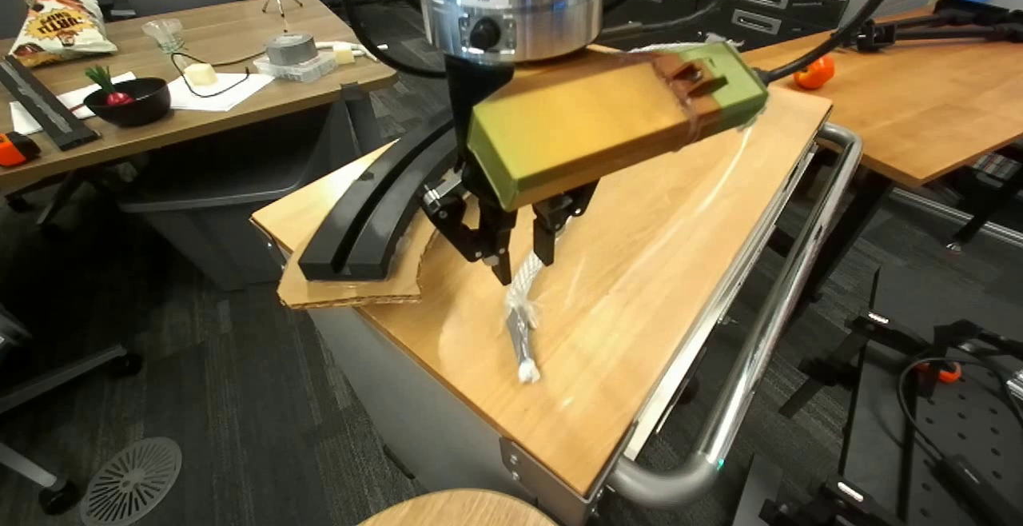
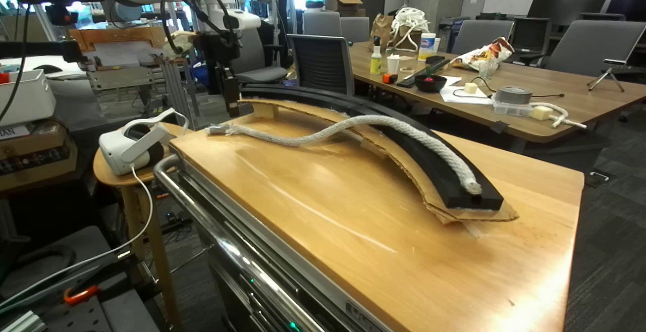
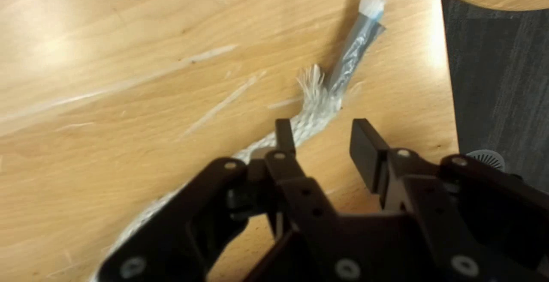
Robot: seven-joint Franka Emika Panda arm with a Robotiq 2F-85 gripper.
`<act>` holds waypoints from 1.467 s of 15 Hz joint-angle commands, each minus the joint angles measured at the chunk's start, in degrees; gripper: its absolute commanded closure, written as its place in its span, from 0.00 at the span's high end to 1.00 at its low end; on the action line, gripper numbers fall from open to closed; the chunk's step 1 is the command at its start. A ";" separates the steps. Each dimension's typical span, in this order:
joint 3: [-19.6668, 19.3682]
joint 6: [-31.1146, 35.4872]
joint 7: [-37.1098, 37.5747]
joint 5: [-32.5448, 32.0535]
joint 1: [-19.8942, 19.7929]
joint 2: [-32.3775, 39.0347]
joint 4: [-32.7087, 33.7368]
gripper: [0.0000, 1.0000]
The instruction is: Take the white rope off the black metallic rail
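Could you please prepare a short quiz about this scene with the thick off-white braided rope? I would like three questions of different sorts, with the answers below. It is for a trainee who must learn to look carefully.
1. Fill the gap: The jaws of the black two-fingered gripper stand ____.
2. True or false: In an exterior view, the end without grey wrapping of the thick off-white braided rope lies on the long, curved, black metal rail.
3. Where does the rope's grey-wrapped end lie? A) on the rail; B) inside the gripper; C) on the flat brown wooden tabletop.

Key: 1. open. 2. True. 3. C.
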 commanded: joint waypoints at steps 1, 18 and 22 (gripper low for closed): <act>0.19 -0.43 -0.06 -0.18 -0.09 -0.62 -0.03 0.42; -4.00 -10.97 12.31 3.89 -9.30 -13.68 5.76 1.00; -3.89 -11.11 15.54 1.06 -10.03 -12.63 6.86 1.00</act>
